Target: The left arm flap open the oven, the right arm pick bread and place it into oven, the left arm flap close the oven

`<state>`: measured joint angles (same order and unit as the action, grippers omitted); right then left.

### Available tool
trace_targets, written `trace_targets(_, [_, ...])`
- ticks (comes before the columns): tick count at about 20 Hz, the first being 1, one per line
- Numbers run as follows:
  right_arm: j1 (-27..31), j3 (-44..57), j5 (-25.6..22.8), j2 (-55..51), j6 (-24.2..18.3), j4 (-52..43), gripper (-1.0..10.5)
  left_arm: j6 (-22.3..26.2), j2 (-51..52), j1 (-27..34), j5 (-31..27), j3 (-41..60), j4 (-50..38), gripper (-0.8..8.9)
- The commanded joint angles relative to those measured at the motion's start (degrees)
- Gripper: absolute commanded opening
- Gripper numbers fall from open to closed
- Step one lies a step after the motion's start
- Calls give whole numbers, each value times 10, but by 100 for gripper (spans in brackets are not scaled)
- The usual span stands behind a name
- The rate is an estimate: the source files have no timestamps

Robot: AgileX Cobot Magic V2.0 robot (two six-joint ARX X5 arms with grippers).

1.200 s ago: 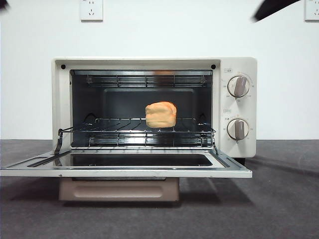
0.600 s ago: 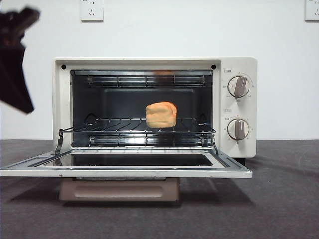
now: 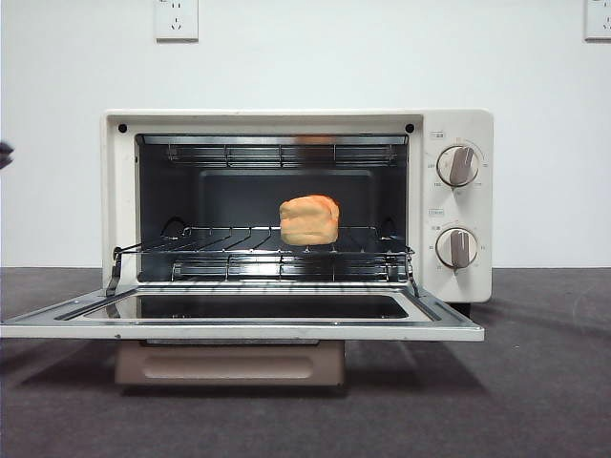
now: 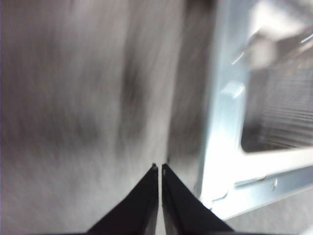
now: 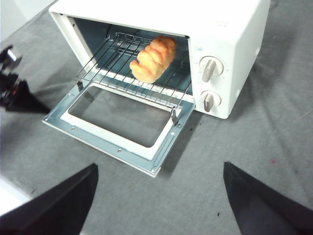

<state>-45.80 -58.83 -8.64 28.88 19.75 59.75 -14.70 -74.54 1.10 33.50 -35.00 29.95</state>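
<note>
1. Two of the three steps look done: the oven (image 3: 296, 205) stands with its door (image 3: 239, 320) flapped down flat, and the bread (image 3: 309, 219) lies on the wire rack (image 3: 263, 250) inside, right of the middle of the cavity.
2. The left gripper (image 4: 157, 169) has changed most. Half a second ago it showed large and dark at the left edge of the front view; now only a sliver remains there, at mid height. Its wrist view is motion-blurred, with the near corner of the open door just beside the tips.
3. Its fingers are pressed nearly together and hold nothing.
4. The right gripper (image 5: 159, 174) hangs high and well back from the oven, spread wide and empty.
5. Judged from this, the left arm is dropping beside the door to get under its edge and flap it shut.
</note>
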Motion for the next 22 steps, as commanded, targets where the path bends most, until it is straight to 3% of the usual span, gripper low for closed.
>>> trace_targets(1, [-5, -11, -4, 2, 5, -6, 410, -26, -8, 0, 27, 17, -26, 14])
trace_targets(14, [-5, -11, -9, 2, 6, -18, 410, -29, -9, -54, 30, 27, -21, 13])
trace_targets(22, [-5, -11, -9, 2, 8, -32, 410, -73, -9, -56, 108, 27, -60, 14])
